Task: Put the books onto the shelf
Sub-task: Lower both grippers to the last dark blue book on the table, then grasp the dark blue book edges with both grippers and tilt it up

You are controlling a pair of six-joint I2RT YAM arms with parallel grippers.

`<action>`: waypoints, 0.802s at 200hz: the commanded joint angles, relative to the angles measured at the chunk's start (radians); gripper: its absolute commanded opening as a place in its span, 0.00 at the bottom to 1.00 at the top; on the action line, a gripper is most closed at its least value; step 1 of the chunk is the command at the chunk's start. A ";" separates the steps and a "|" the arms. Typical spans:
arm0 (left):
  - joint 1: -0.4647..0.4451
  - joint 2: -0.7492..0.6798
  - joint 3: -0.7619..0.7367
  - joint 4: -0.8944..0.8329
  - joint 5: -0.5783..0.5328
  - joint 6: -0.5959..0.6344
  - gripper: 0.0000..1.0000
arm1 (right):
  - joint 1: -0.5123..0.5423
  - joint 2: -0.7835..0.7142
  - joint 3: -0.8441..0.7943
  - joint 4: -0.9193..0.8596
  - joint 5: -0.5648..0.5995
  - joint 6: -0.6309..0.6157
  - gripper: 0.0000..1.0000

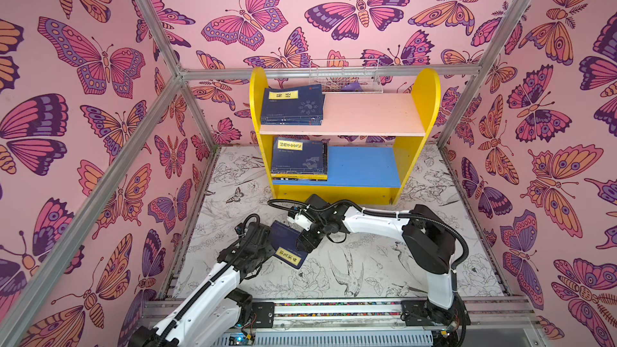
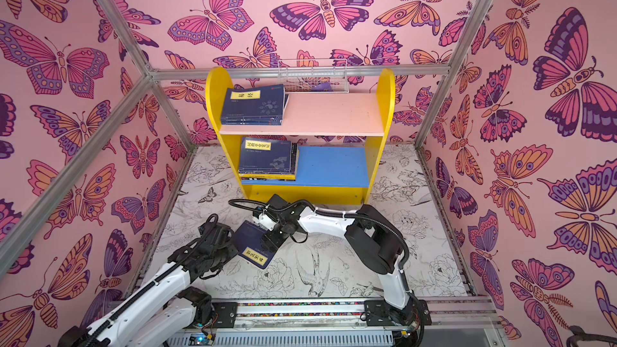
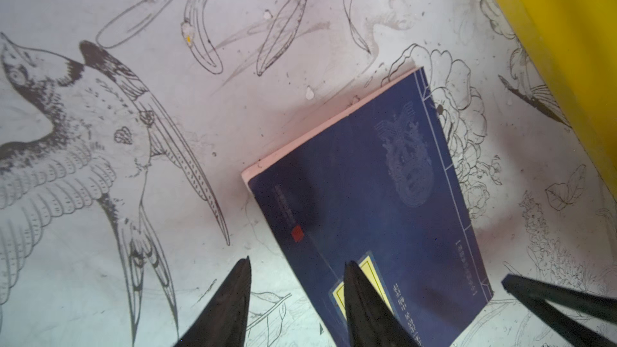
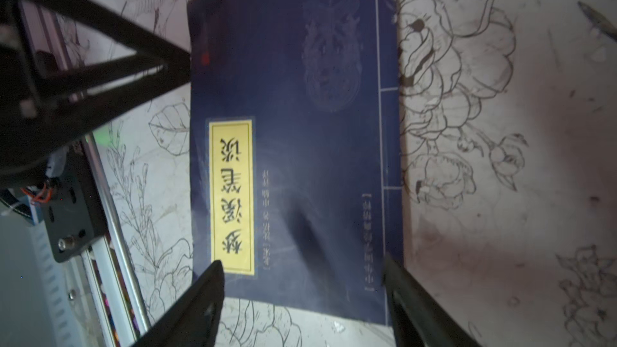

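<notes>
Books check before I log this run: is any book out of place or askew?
Yes. One navy paperback with a yellow title label lies flat and skewed on the bird-print mat, off the yellow two-tier shelf.

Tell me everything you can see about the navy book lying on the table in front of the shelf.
The navy book is a thin paperback lying flat, cover up, on the bird-and-flower printed table, askew to the shelf. Its matte cover carries a yellow title label with black characters, a small red seal, a faint emblem and pale lines printed along the spine side; the pale page edge shows along one side. The open right end effector straddles one end; the open left end effector sits at its corner.
</notes>
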 commanded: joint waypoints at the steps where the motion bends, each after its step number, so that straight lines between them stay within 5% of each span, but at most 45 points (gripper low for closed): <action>1: 0.017 -0.002 -0.016 -0.047 0.018 0.027 0.47 | -0.026 0.062 0.066 -0.041 -0.042 0.009 0.76; 55: 0.043 0.137 0.003 0.003 0.130 0.138 0.36 | -0.012 0.176 0.171 -0.172 -0.116 -0.057 0.76; 123: 0.044 0.396 0.083 0.045 0.284 0.258 0.10 | -0.011 0.232 0.275 -0.208 -0.292 -0.065 0.75; 160: 0.043 0.420 0.086 0.071 0.304 0.272 0.08 | -0.012 0.203 0.293 -0.170 -0.425 -0.067 0.72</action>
